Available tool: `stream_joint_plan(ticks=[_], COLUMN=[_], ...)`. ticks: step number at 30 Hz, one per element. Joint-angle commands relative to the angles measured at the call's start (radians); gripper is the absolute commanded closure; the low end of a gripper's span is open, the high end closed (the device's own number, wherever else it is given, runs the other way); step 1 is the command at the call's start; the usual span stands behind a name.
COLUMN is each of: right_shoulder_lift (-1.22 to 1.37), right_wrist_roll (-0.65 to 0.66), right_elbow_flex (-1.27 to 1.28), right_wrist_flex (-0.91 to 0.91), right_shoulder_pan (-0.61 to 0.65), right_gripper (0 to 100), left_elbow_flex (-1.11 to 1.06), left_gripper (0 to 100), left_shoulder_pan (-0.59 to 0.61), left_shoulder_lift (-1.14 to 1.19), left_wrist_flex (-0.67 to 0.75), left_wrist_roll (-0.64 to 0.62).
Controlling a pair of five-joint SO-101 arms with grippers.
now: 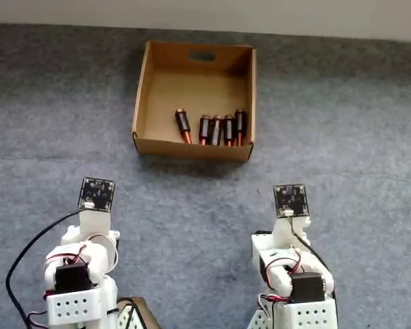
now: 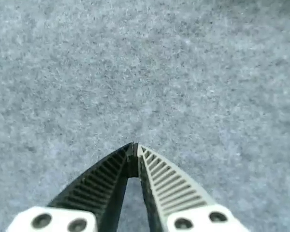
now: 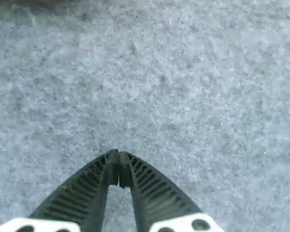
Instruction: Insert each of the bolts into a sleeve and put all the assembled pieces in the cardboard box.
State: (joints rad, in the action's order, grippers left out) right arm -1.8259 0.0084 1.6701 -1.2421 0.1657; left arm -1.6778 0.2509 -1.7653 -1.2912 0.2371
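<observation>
Up at 12 o'clock in the high view, box [image 1: 192,148] on grey felt [image 1: 356,123], open-topped. Inside, five pieces [image 1: 215,130] counted, each dark with a copper tip, lying along the wall on the box's 6 o'clock side: one slightly apart toward 7 o'clock, four close together toward 5 o'clock, some of them touching. One arm [image 1: 82,271] at 7 o'clock of the table, another arm [image 1: 294,274] at 5 o'clock, both folded back and well apart from the box; the left arm at 7 o'clock, the right at 5 o'clock. Over to the left wrist view: left gripper [image 2: 134,147] pinched closed tip to tip, holding nothing, felt beneath. Over to the right wrist view: right gripper [image 3: 118,155] likewise closed tip to tip, nothing between, felt beneath. Count: one box, five pieces, two arms, two grippers. Judging by this, inserting and boxing apparently finished, task at or very near its end. Next move, if any, calling for no grasp: only a check for any stray part beyond the camera's edges, then rest in the parked pose.
</observation>
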Motion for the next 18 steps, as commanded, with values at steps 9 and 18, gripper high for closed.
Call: stream_joint_plan(ticks=[9, 18], right_shoulder_lift=[-0.007, -0.007], right_wrist_roll=[0.011, 0.011], right_elbow_flex=[0.139, 0.139], right_wrist_flex=[-0.002, -0.002], right_shoulder_pan=[-0.008, -0.008], right_gripper=[98.8, 98.8], left_elbow_flex=[-0.016, -0.021], left_gripper=[99, 99], left_shoulder_pan=[-0.048, -0.048], left_shoulder_lift=[0.005, 0.005], left_wrist_flex=[-0.008, 0.008], left_wrist_roll=[-0.006, -0.245])
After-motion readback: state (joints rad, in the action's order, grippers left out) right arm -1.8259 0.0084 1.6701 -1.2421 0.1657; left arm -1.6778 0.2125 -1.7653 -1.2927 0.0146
